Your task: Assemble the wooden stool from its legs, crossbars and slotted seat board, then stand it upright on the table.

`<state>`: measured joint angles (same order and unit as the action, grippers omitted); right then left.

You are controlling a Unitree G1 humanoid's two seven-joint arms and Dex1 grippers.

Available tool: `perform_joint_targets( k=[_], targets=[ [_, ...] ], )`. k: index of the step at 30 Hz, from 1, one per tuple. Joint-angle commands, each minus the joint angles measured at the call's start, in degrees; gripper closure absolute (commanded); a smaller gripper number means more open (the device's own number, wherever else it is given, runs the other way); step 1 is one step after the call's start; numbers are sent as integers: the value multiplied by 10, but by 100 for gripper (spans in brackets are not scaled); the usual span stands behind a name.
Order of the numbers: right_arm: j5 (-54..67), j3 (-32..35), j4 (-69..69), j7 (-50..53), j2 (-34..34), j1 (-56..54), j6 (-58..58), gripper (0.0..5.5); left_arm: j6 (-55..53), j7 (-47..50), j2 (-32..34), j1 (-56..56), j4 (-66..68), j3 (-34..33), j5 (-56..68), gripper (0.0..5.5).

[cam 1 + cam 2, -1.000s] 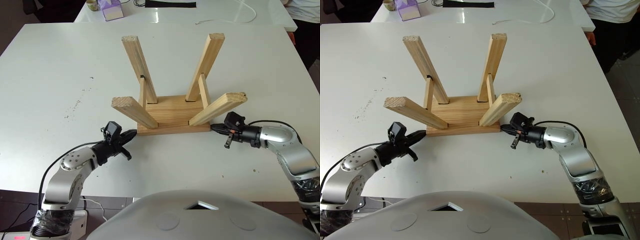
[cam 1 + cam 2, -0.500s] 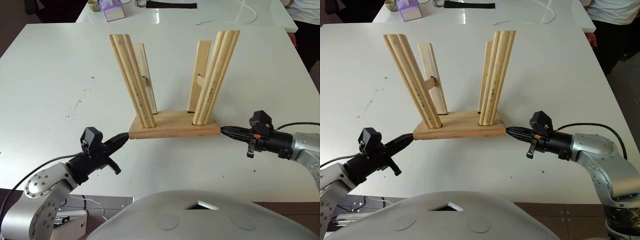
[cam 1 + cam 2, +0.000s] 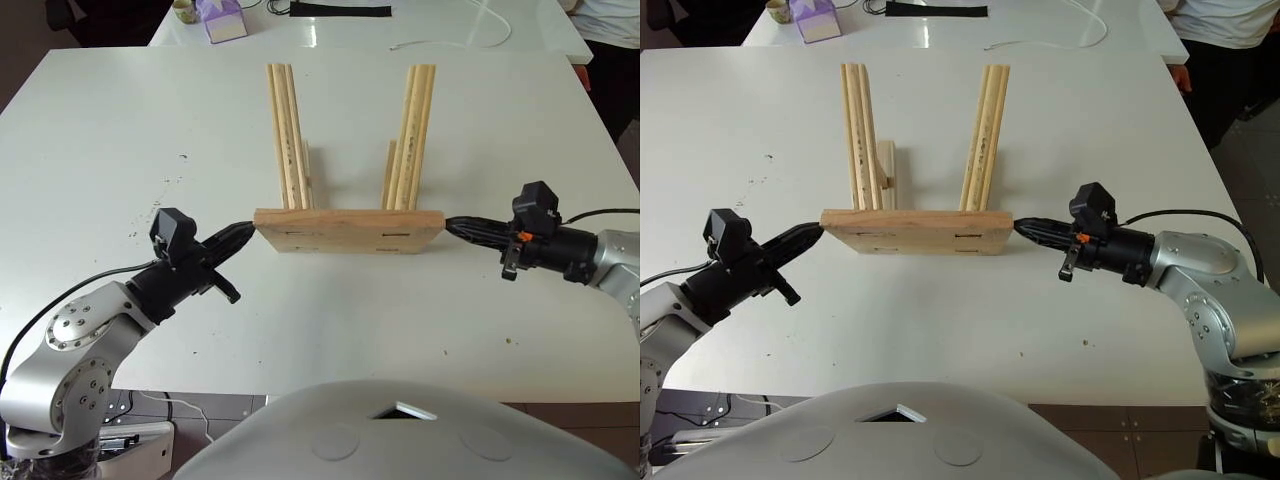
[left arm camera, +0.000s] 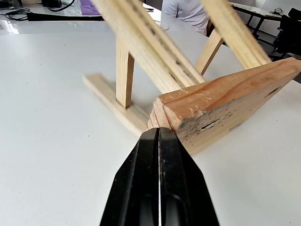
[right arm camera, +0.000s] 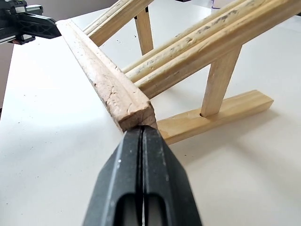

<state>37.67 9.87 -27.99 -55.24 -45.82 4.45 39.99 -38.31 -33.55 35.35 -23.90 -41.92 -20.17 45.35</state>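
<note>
1. Stool point(image 3: 345, 180) sits mid-table point(image 3: 100, 130), tipped onto its side.
2. Seat board point(image 3: 348, 230) stands on edge at the stool's 6 o'clock end, flat face toward the robot, slot marks showing. Can't tell if its lower edge touches the tabletop.
3. Legs point(image 3: 285, 135) run from the board toward 12 o'clock in two stacked pairs, L and R. The lower ones lie flat on the tabletop.
4. L crossbar point(image 4: 124, 70) stands upright btw the L pair's upper and lower leg. R crossbar point(image 5: 220, 84) does the same on the R pair.
5. L gripper point(image 3: 243, 230) is at the board's 9 o'clock end. Fingers are pressed together w/ nothing btw them, tip touching the end grain at the corner.
6. R gripper point(image 3: 452, 224) is at the board's 3 o'clock end. Fingers are also pressed together, nothing pinched, tip against that end's corner.
7. The two grippers face each other w/ the board btw them, arms low over the near part of the tabletop.
8. A second tabletop lies beyond at 12 o'clock, w/ a tissue box point(image 3: 222, 18) toward 11, a black strip point(image 3: 340, 10) at 12 and a white cable point(image 3: 470, 35) toward 1.
</note>
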Motion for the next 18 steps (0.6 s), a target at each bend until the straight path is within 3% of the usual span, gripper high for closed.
perform_joint_targets(
  k=[1,4,11,14,18],
  targets=[
    [-7,-47,13,-24,9,-22,-22,550,9,-33,1,15,-1,44,10,547],
    [-11,-31,23,-32,-3,-5,-33,550,25,-23,10,6,31,22,-24,547],
    [-26,66,91,-20,-10,59,-63,550,42,-85,43,-56,86,-122,-8,547],
    [-90,28,100,-17,-1,99,-124,550,93,-115,76,-54,164,-65,-102,547],
    [-192,-81,129,-27,3,85,-212,483,214,-136,93,-3,269,102,-279,497]
  ],
)
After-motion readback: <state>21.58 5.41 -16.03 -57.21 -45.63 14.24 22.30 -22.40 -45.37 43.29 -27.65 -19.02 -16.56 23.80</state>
